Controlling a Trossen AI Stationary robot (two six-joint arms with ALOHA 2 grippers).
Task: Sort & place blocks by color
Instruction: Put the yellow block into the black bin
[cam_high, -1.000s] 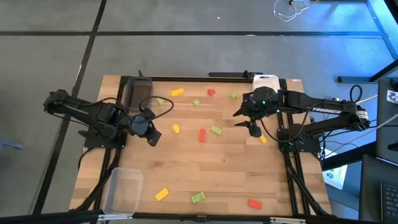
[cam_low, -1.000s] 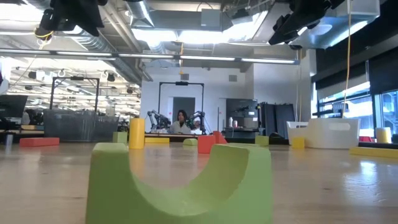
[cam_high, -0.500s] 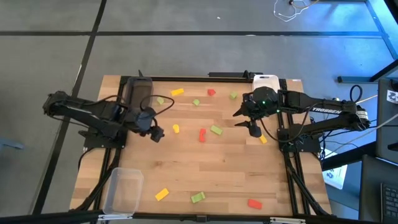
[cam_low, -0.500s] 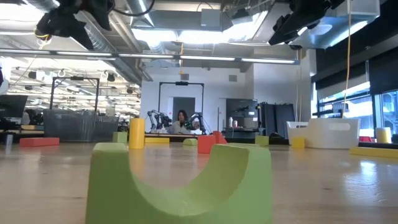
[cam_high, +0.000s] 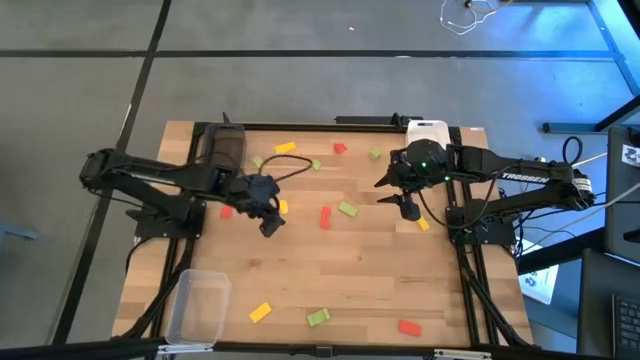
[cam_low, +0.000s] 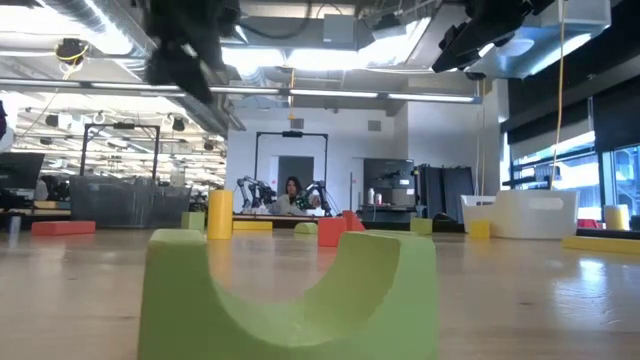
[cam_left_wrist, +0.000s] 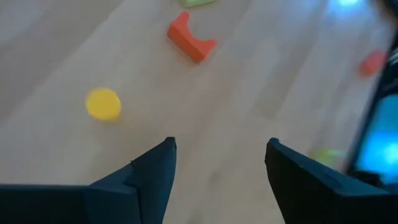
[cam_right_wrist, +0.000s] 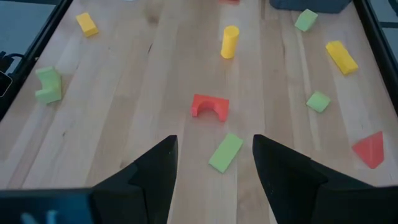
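Red, yellow and light green blocks lie scattered flat on the wooden table (cam_high: 300, 270). My left gripper (cam_high: 269, 223) hovers open over bare wood left of centre. Close by it are a yellow cylinder (cam_high: 283, 207) (cam_left_wrist: 102, 104) and a red arch (cam_high: 325, 217) (cam_left_wrist: 190, 38). A red block (cam_high: 226, 211) lies on the table beside the left arm. My right gripper (cam_high: 396, 197) hangs open and empty at the right. A green bar (cam_right_wrist: 225, 151) and the red arch (cam_right_wrist: 210, 106) lie on the table ahead of it.
A dark grey tray (cam_high: 220, 150) stands at the far left, a clear tray (cam_high: 198, 305) at the near left and a white tray (cam_high: 428, 130) at the far right. A green arch block (cam_low: 290, 290) fills the low view's foreground. More blocks lie along the near edge.
My left gripper has moved toward the table's right edge, nearing the yellow cylinder. A red block now shows on the table beside the arm, at the spot the gripper has left.
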